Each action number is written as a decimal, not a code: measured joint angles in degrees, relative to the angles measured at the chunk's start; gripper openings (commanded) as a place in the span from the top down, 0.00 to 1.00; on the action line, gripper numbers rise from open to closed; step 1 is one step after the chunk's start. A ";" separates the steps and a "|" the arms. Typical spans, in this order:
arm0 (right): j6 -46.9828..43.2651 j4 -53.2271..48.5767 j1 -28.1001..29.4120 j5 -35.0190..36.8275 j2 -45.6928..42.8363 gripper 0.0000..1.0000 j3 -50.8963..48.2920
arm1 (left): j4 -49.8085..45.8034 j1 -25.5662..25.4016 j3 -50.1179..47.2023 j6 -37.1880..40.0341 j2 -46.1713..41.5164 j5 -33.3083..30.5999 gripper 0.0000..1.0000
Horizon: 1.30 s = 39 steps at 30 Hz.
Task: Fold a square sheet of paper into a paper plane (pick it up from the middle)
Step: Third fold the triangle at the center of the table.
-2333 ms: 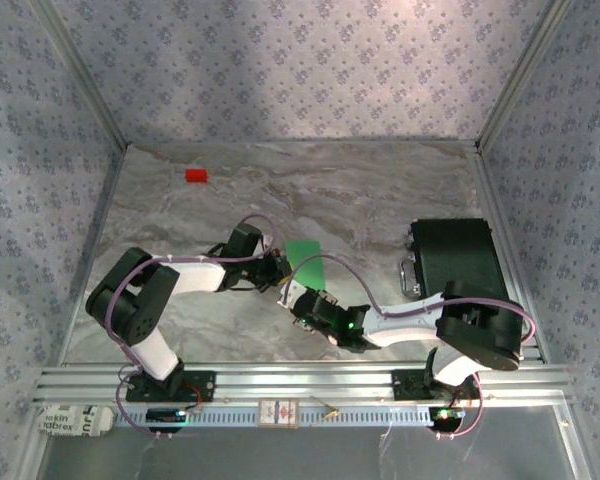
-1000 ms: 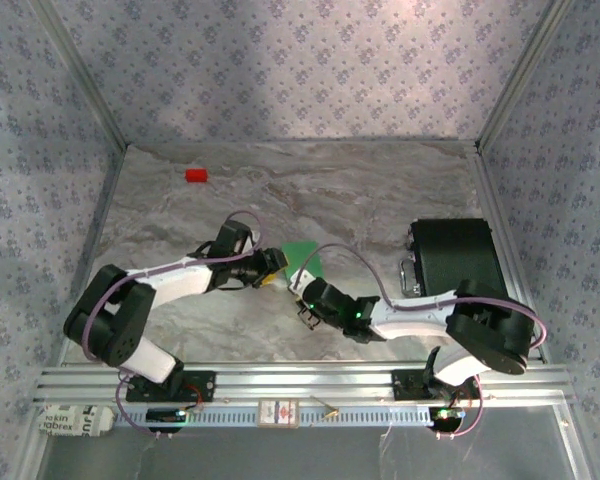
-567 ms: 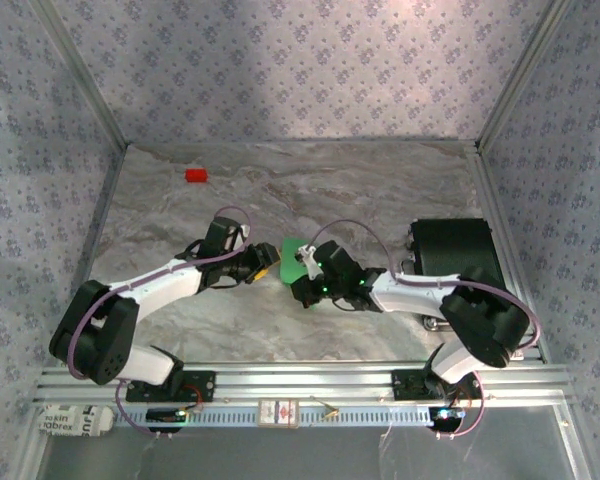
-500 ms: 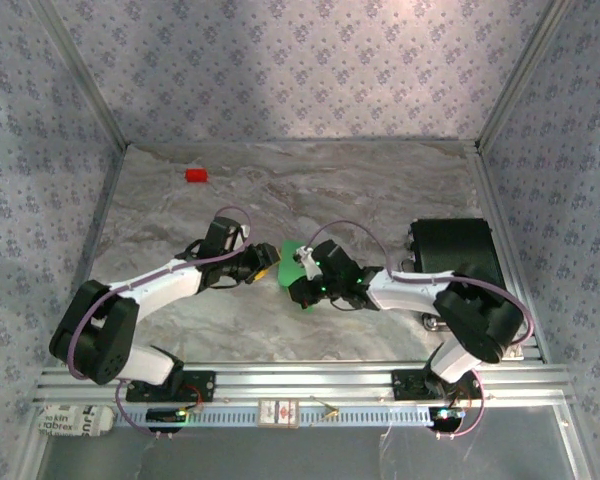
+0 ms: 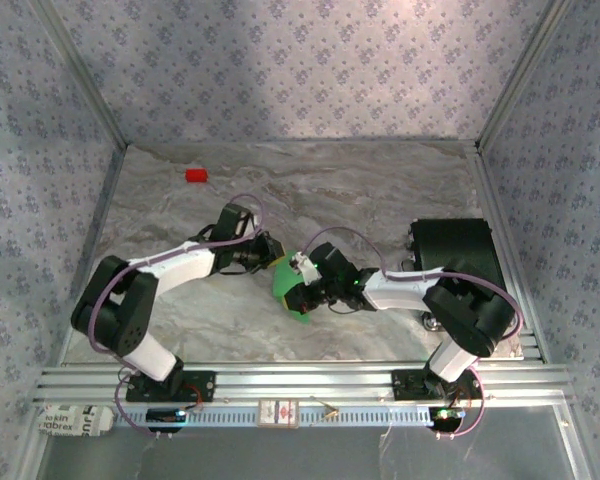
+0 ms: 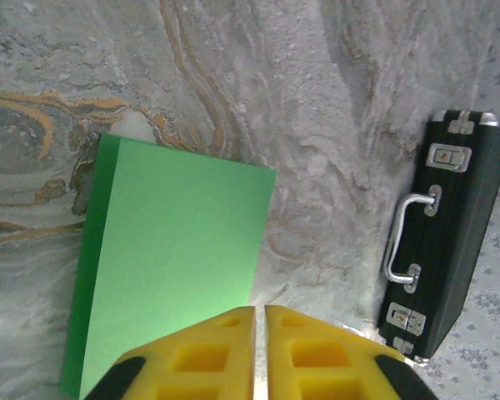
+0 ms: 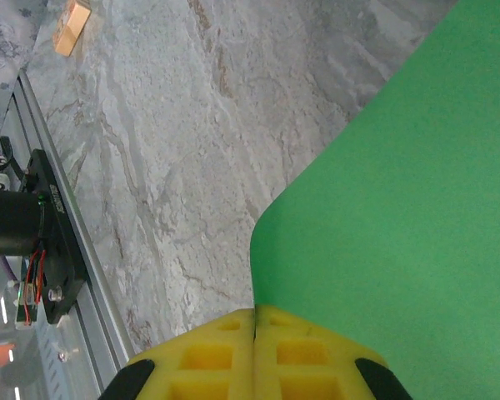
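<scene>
The square sheet of paper (image 5: 286,292) is bright green, folded over and lifted off the marble table between my two grippers. My left gripper (image 5: 270,260) meets its far left edge. In the left wrist view the sheet (image 6: 175,250) spreads away from the left gripper (image 6: 260,310), whose yellow fingers stand a hair apart with the sheet's right edge running into the slit. My right gripper (image 5: 302,287) is at the sheet's near left edge. In the right wrist view the right gripper (image 7: 255,312) is shut on the sheet (image 7: 400,200), which curls out from between the fingertips.
A black case (image 5: 455,255) with a metal handle lies at the right, also seen from the left wrist (image 6: 446,233). A small red block (image 5: 196,175) sits far back left. The aluminium rail (image 5: 300,385) runs along the near edge. Patterned walls close in the table.
The sheet has come down and to the left, toward the near edge, with the right gripper on it. The left arm has pulled its elbow in and stayed at the sheet's left edge.
</scene>
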 measured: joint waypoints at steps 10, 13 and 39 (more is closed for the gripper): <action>0.00 0.00 0.00 -0.61 0.00 0.96 -0.63 | -0.31 -1.38 5.92 1.95 10.99 1.92 0.95; 0.00 0.00 -0.02 -0.63 0.00 0.96 -0.63 | -1.46 -1.42 7.72 3.28 13.68 1.90 0.95; -2.91 -8.48 -4.39 4.83 0.00 0.96 1.01 | -3.50 -1.81 9.05 7.37 16.35 1.11 0.97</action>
